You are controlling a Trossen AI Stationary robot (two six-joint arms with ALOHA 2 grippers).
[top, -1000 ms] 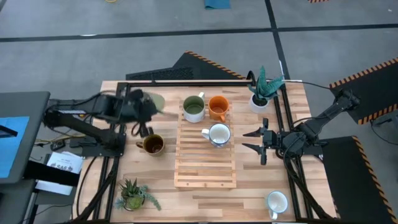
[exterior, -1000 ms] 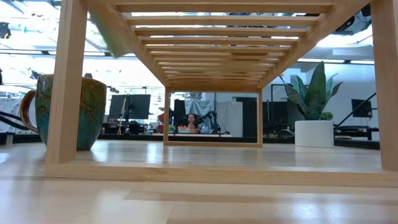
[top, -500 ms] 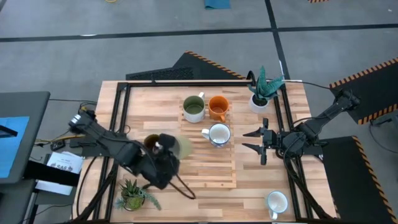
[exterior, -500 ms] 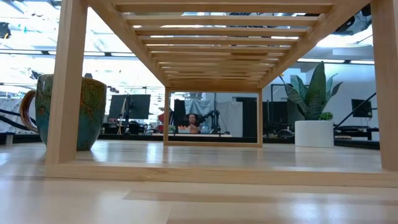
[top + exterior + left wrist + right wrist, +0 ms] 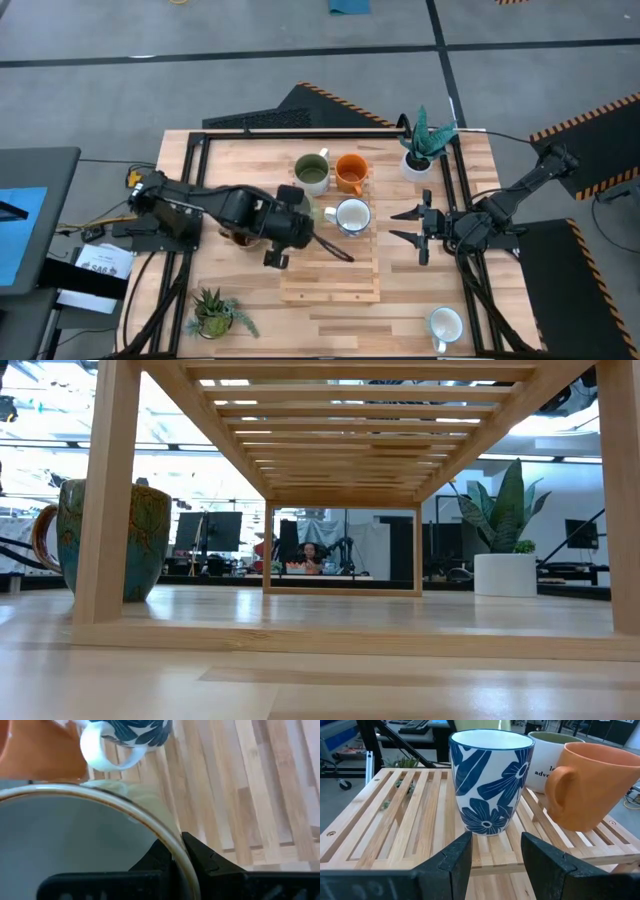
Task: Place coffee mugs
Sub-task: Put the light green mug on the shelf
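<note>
Now left fingers [image 5: 200, 857] pinch an empty pale mug's [image 5: 75, 835] rim; right fingers [image 5: 492, 855] spread.

High view: overhead, straight down, whole counter [image 5: 180, 150] and both arms in frame, floor around.

Low view: at counter height, level, peering under slatted wooden rack [image 5: 330, 420] into room behind; teal-patterned mug [image 5: 108, 540] close at one side, potted plant [image 5: 503, 520] at other.

Left wrist view: very close, filled by pale mug rim [image 5: 95, 810], rack slats beyond.

Right wrist view: low across rack past own claw [image 5: 496, 857], near blue-flowered mug [image 5: 491, 780] and orange mug [image 5: 590, 785].

Shared: rack in all four; blue-flowered mug in high and both wrist views.
</note>
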